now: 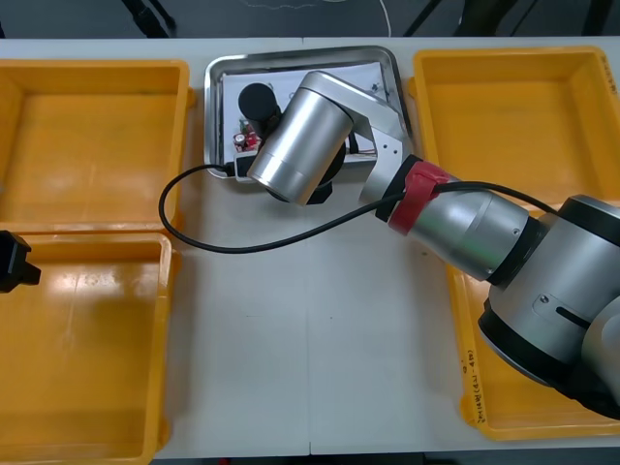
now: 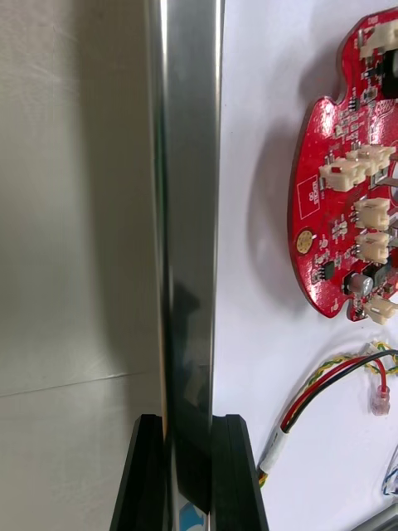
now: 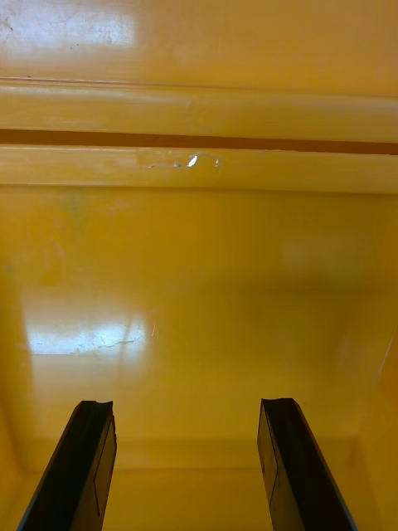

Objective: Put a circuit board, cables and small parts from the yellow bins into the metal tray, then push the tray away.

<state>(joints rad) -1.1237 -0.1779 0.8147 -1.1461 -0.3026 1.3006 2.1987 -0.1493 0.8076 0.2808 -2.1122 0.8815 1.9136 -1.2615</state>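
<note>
1. Right claw [image 2: 187, 419]: narrow, its two fingers closed on the rim of the metal tray [image 2: 191, 207], one outside over the counter [image 1: 310, 339], one inside.
2. Rim axis: runs lengthwise straight out between the fingers.
3. Tray contents: circuit board [image 2: 340, 191] and red and yellow cable [image 2: 332, 382] lie on the white floor, on the inner finger's side.
4. Tray position: far middle of the counter; the right arm reaches it at the middle of its near edge.
5. Judgement: loading looks complete; the push goes away from the robot.
6. Left claw [image 3: 186, 406]: wide, empty, parked over the yellow bin [image 3: 199, 274].
</note>
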